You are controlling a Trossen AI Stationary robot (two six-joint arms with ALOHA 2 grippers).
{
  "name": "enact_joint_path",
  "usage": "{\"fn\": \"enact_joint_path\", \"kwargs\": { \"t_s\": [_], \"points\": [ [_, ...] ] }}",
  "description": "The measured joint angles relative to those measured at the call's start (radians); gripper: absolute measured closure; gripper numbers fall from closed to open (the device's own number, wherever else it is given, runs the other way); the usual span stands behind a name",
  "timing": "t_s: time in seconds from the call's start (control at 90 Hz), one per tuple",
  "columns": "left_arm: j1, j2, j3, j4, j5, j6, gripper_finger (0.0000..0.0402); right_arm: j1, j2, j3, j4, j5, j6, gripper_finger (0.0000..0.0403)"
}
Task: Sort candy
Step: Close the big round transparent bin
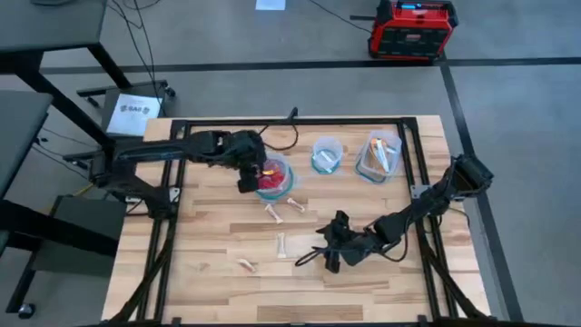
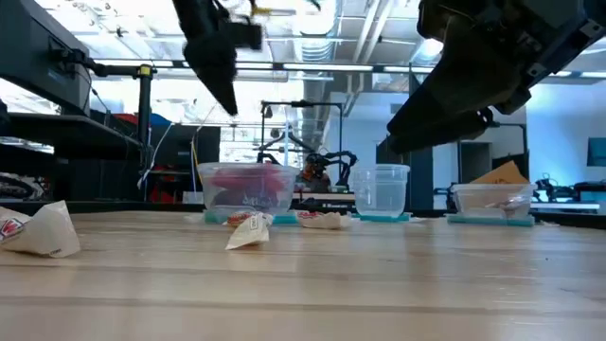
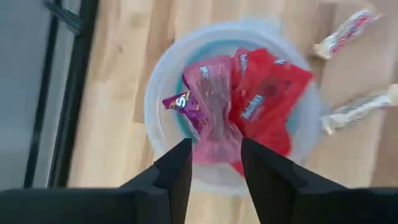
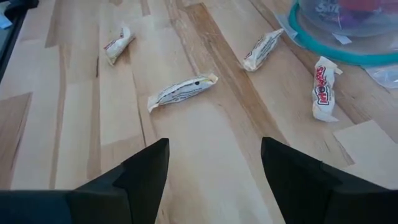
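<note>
My left gripper [image 1: 247,178] hangs above a clear blue-rimmed container [image 1: 289,184] of red and purple candy, its fingers a little apart and pointing down. A blurred magenta packet [image 3: 213,118] shows on top of the pile, between the fingertips [image 3: 216,163] as the wrist view sees them. The low view shows nothing in the fingers [image 2: 230,102]. Several pale wrapped candies [image 1: 272,211] [image 1: 281,243] [image 1: 247,264] lie flat on the wood. My right gripper [image 1: 329,254] hovers open near them [image 4: 182,91], holding nothing.
Two more clear containers stand at the back. The middle one [image 1: 326,155] is nearly bare and the right one [image 1: 379,156] holds orange-white bars. A black frame [image 1: 290,121] borders the wooden table. Bare wood lies toward the near edge.
</note>
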Motion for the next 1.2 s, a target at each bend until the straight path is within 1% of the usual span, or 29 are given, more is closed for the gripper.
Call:
{"fn": "enact_joint_path", "kwargs": {
  "t_s": [0.078,0.178,0.244,0.311,0.4,0.444,0.522,0.578,0.633,0.744,0.911,1.0,1.2],
  "points": [
    [-0.008,-0.081,-0.075,0.033,-0.005,-0.063,0.0281,-0.008,0.0,0.0,0.0,0.0,0.0,0.0163],
    [-0.018,-0.175,-0.214,0.143,0.011,-0.14,0.0281,-0.032,0.0,0.0,0.015,0.0,0.0,0.0163],
    [-0.03,-0.221,-0.298,0.188,0.022,-0.191,0.0281,-0.062,0.0,0.001,0.024,-0.001,-0.02,0.0163],
    [-0.054,-0.256,-0.365,0.237,0.037,-0.243,0.0281,-0.106,0.0,0.013,0.021,-0.029,-0.119,0.0163],
    [-0.103,-0.286,-0.424,0.278,0.042,-0.295,0.0282,-0.179,0.0,0.06,0.023,-0.115,-0.348,0.0163],
    [-0.125,-0.292,-0.436,0.284,0.044,-0.308,0.0282,-0.22,0.0,0.09,0.022,-0.147,-0.479,0.0163],
    [-0.159,-0.295,-0.444,0.292,0.042,-0.323,0.0282,-0.297,0.0,0.139,0.01,-0.156,-0.683,0.0163],
    [-0.18,-0.295,-0.444,0.295,0.04,-0.328,0.0282,-0.359,0.0,0.17,0.007,-0.17,-0.797,0.0163],
    [-0.198,-0.295,-0.444,0.293,0.04,-0.331,0.0282,-0.421,0.0,0.198,0.005,-0.229,-0.878,0.0163],
    [-0.221,-0.295,-0.444,0.293,0.038,-0.331,0.0282,-0.533,0.024,0.244,0.002,-0.378,-0.936,0.0166],
    [-0.231,-0.295,-0.444,0.291,0.029,-0.325,0.0282,-0.63,0.13,0.295,-0.02,-0.491,-1.03,0.0184],
    [-0.231,-0.295,-0.444,0.284,0.029,-0.323,0.0282,-0.643,0.201,0.346,-0.031,-0.496,-1.086,0.0194],
    [-0.237,-0.296,-0.445,0.243,0.029,-0.34,0.0282,-0.645,0.31,0.468,-0.19,-0.498,-1.19,0.0206]
  ]
}}
